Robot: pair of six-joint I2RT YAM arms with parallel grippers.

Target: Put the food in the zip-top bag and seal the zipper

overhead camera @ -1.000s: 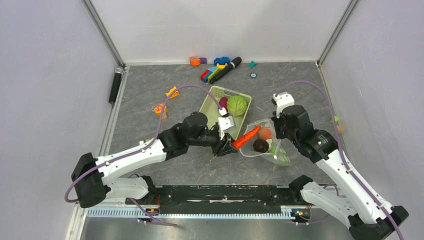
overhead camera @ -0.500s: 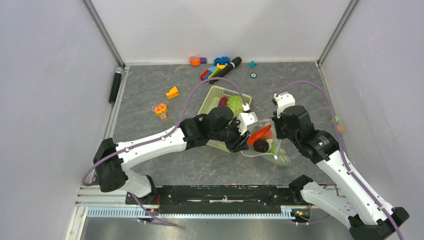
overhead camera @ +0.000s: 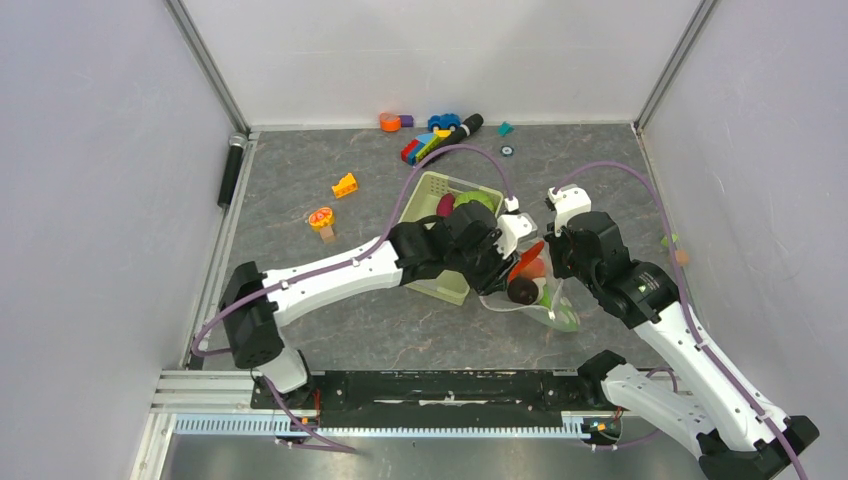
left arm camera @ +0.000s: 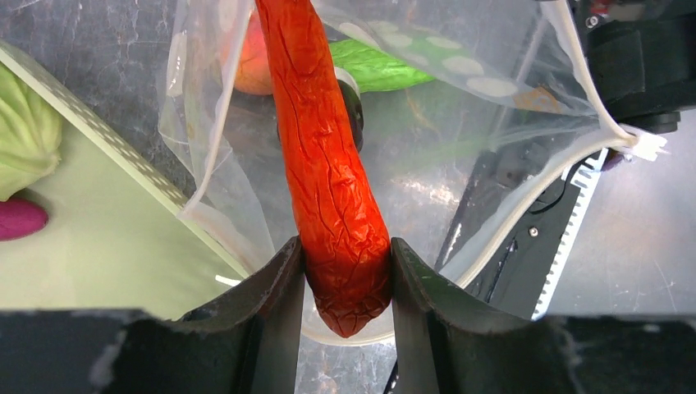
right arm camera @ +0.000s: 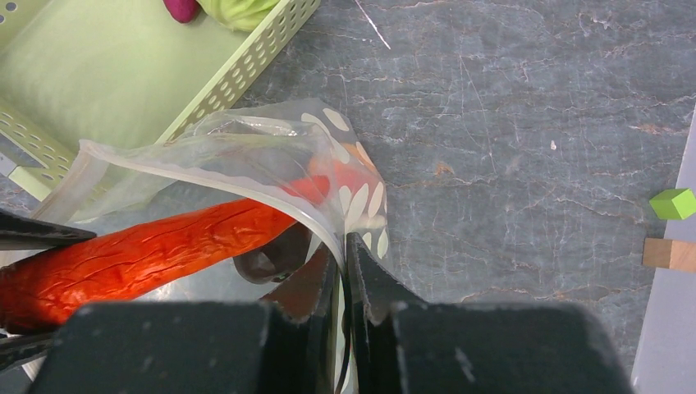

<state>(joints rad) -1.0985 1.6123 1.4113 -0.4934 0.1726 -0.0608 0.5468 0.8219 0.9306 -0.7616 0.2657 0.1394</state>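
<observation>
Now the left gripper (left arm camera: 345,275) is clamping the thick end of the red-orange carrot (left arm camera: 328,148), whose tip is reaching into the open mouth of the zip-top bag (right arm camera: 271,152). The right gripper (right arm camera: 345,271) is pinching the bag's rim tight. The orange peach (left arm camera: 250,66), green cucumber (left arm camera: 377,70) and dark maroon ball (overhead camera: 520,291) are lying inside the bag. Just beyond the bag, the pale green basket (left arm camera: 98,246) is holding the cabbage (left arm camera: 25,131) and eggplant (left arm camera: 20,220).

Inside bag (left arm camera: 427,49): carrot (left arm camera: 332,164) tip cut off at top edge, peach (left arm camera: 250,61) mostly covered. Left of bag: cabbage (left arm camera: 25,131) cropped.
</observation>
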